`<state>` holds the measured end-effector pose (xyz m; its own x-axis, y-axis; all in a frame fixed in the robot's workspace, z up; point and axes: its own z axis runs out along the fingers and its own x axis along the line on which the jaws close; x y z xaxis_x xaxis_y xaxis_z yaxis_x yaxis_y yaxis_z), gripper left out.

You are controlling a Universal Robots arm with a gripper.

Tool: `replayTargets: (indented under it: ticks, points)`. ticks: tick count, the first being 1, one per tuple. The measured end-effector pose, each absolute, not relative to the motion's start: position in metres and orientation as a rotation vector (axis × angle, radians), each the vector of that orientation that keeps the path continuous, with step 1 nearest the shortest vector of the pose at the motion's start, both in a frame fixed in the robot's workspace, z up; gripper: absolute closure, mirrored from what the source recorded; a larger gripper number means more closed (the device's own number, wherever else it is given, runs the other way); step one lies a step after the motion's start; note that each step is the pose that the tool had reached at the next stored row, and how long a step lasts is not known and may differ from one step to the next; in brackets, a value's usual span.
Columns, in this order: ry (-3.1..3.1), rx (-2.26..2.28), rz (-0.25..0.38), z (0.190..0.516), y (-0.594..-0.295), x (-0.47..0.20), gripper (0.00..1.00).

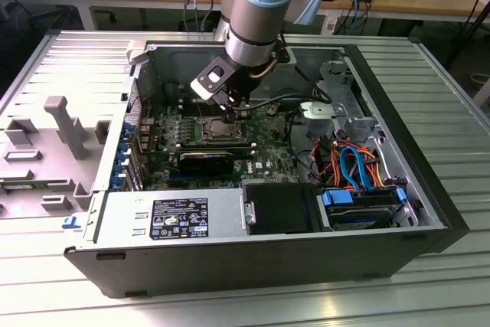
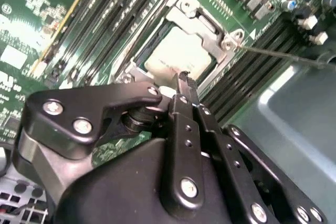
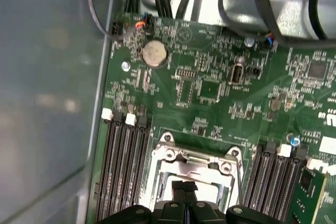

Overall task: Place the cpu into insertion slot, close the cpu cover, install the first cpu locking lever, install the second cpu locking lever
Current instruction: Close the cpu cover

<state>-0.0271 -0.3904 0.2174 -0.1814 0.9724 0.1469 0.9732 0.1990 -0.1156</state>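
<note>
The cpu point(image 2: 176, 56) lies silvery-grey in the insertion slot point(image 1: 220, 132) on the green board. The cpu cover point(image 2: 203, 24), a silvery frame with a square cut-out, lies down around the chip; its hinge end point(image 3: 191, 157) faces the coin cell. A thin locking lever point(image 2: 278, 56) sticks out sideways from the socket's corner, unlatched. My gripper point(image 2: 184, 83) hovers just over the socket with its black fingers pressed together and nothing between them. The same shut tips point(image 3: 184, 186) show over the cover, and in the exterior view the gripper point(image 1: 233, 109) hangs inside the case.
Long black memory slots point(image 3: 123, 171) flank the socket on both sides. A black graphics card point(image 1: 205, 162) lies in front of it. The power supply point(image 1: 172, 216), a drive bay with blue and orange cables point(image 1: 360, 166) and the grey case walls point(image 2: 294, 108) close in the space.
</note>
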Motion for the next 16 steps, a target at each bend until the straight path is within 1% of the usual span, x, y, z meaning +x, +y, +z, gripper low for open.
replayTargets:
  ticks: [5, 7, 16]
  points:
    - [-2.278, -1.876, -0.007, 0.228, -0.39, -0.024, 0.89]
    - [-2.274, -1.871, -0.018, 0.233, -0.391, -0.024, 0.89]
    - [-2.269, -1.866, -0.03, 0.233, -0.391, -0.024, 0.89]
